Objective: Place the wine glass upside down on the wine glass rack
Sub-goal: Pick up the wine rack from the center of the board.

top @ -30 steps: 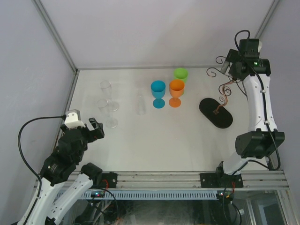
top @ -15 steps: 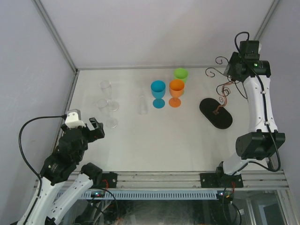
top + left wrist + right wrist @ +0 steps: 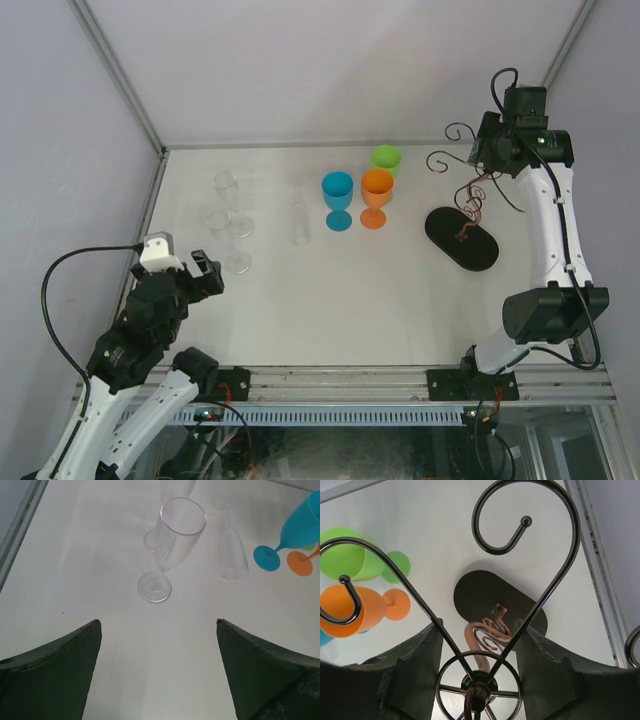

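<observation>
Wine glass (image 3: pixel 172 542) stands upright on the table (image 3: pixel 70 565), well apart from the rack (image 3: pixel 461 240). It is dead ahead of my left claw (image 3: pixel 157 625), which is spread wide and lined up to take it. My right claw (image 3: pixel 479 680) straddles the rack's top ring and looks clamped on it, probably to steady it.

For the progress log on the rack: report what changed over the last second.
The right claw, closed on the top of the wine glass rack, shifted slightly left, swinging the rack's scroll arms left with it; its black base hardly moved on the table. The left claw stayed open and still, and the clear glasses and coloured goblets kept their places.
</observation>
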`<state>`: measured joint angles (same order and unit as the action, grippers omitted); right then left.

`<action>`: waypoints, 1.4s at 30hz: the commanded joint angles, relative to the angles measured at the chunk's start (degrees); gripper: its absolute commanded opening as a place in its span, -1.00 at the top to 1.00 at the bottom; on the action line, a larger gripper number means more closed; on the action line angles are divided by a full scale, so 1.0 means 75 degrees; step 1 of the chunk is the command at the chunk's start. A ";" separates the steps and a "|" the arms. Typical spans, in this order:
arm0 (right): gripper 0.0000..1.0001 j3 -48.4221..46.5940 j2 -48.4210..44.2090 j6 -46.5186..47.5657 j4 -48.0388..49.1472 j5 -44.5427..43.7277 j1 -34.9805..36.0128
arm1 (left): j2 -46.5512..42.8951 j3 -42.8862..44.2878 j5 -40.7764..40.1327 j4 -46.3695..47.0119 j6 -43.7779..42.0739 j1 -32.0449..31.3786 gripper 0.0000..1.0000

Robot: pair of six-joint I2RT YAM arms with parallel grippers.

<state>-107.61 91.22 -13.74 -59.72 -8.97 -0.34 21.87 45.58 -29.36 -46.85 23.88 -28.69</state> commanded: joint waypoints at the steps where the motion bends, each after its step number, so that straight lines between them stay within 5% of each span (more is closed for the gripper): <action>1: 0.22 -0.0021 0.0042 -0.0406 -0.0019 0.0825 0.0140 | 0.0106 0.0425 0.0069 0.0329 -0.0019 0.0075 -0.99; 5: 0.16 -0.0249 0.0122 -0.0360 -0.0170 0.0319 0.0033 | 0.0128 0.0422 0.0083 0.0328 -0.0020 0.0075 -0.99; 12: -0.45 -0.0496 0.0282 -0.0398 -0.0355 0.0120 -0.0173 | 0.0150 0.0426 0.0104 0.0329 -0.0027 0.0075 -0.99; 18: -0.63 -0.0606 0.0205 -0.0433 -0.0412 0.0092 -0.0228 | 0.0192 0.0422 0.0164 0.0351 -0.0055 0.0075 -0.99; 34: 0.58 -0.0755 0.0285 -0.0358 -0.0401 0.0758 -0.0507 | 0.0525 0.0443 0.0143 0.0329 -0.0112 0.0075 -0.99; 42: 0.78 -0.1157 0.0027 -0.0523 -0.0462 0.1542 -0.0151 | 0.0657 0.0448 0.0098 0.0318 -0.0137 0.0075 -1.00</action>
<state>-112.03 93.84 -15.40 -65.06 -3.75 -3.92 25.80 45.58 -28.34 -46.41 23.77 -28.69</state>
